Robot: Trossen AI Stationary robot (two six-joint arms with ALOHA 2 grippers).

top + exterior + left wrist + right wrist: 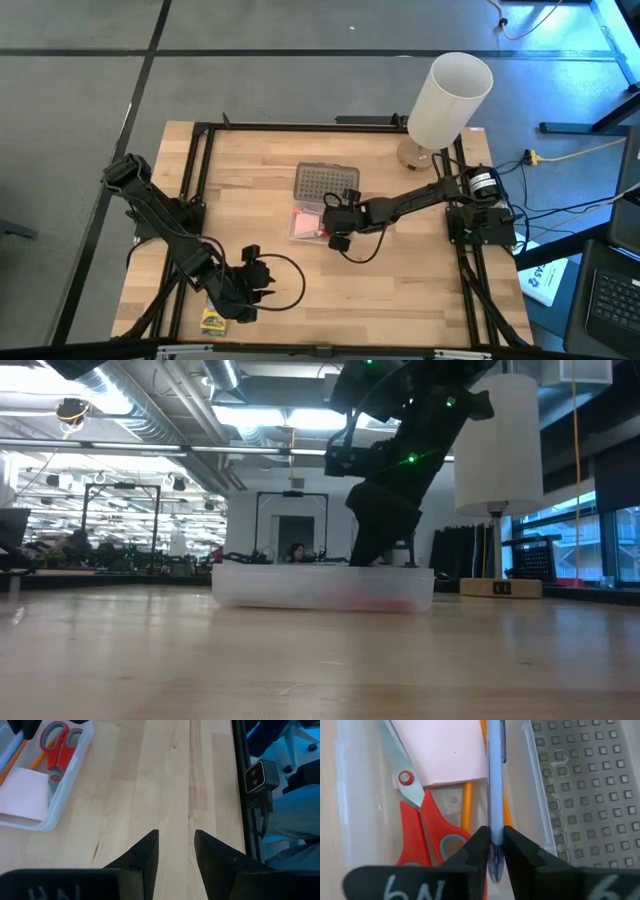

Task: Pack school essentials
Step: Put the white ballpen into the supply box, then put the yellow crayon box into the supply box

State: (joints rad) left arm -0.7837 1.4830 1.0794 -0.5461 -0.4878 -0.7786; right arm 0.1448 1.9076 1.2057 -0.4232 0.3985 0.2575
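The clear case (311, 224) lies open mid-table, its grey dimpled lid (326, 181) on the far side. Inside it are the red-handled scissors (422, 822), the pink sticky-note pad and orange pencils (466, 806). My right gripper (495, 842) is over the case, shut on the purple pen (495, 780). My left gripper (176, 840) hovers open over bare wood near the table's near edge, to the left of the case. The green-yellow crayon box (213, 320) lies flat on the table beside the left arm. My right gripper pinches the purple pen between its two fingers near one end (495, 834). The pen runs forward from the fingers along the case's length. It passes over the pencils and the pad's edge; whether it rests on them I cannot tell.
A tall white cylinder (447, 98) stands on a wooden base at the far right corner. A black frame (200, 160) runs around the table's edges. A black cable (290, 275) loops beside the left gripper. Bare wood lies between the case and the near edge.
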